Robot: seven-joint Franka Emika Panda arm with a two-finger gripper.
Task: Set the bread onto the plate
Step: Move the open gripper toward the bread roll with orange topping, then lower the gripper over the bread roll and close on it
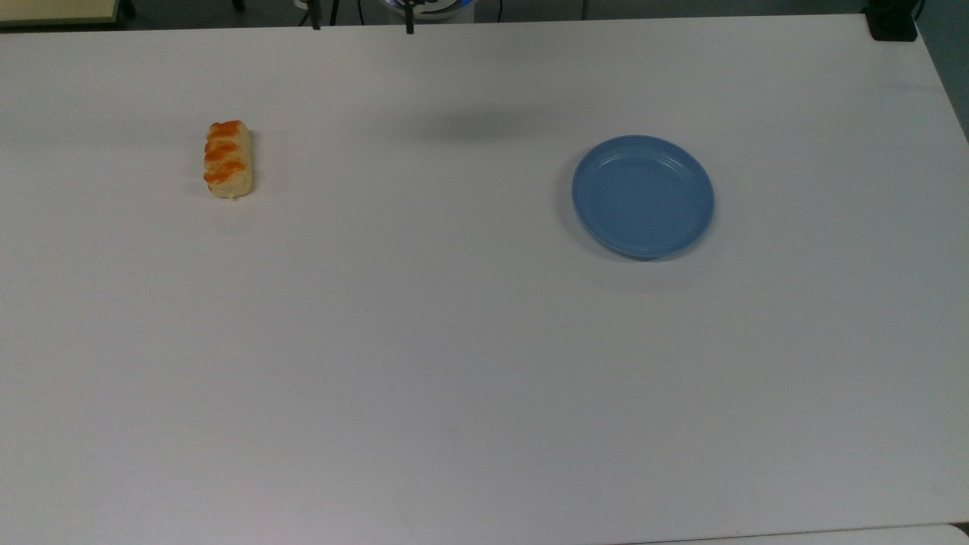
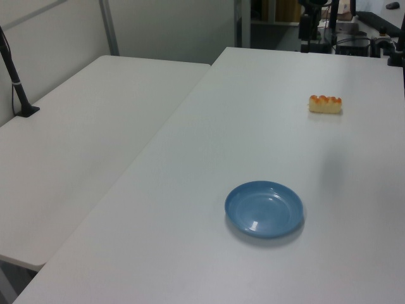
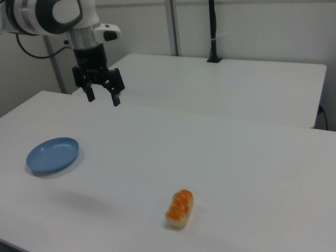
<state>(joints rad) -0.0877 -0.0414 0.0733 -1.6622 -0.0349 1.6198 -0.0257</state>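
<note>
One small oblong pale-yellow bread (image 1: 227, 160) with orange-brown glazed bumps, one round shallow blue plate (image 1: 643, 196) with faint concentric rings, and one black two-finger gripper (image 3: 103, 97) on a white-and-grey robot arm (image 3: 50, 14) make up the count, all over one broad white table (image 1: 454, 341). In the top view the bread lies at about 9 o'clock of the plate, well apart from it, its long axis running toward 12 and 6 o'clock; nothing lies on the plate. The gripper's two fingertips (image 1: 409, 27) show at the 12 o'clock edge of the top view, spread wide with nothing between them. The right view adds what the top view lacks: the arm's rounded joint and the whole gripper hanging fingers-down, clear above the table, at roughly 1 o'clock of the plate, with the bread near the 5 o'clock part of the picture. The left view shows the bread's side profile at about 1 o'clock of the plate, and a second white table (image 2: 82, 145) adjoining at 9 o'clock, bearing a black post (image 2: 15, 82) on a small base. That post also stands at 12 o'clock in the right view.
</note>
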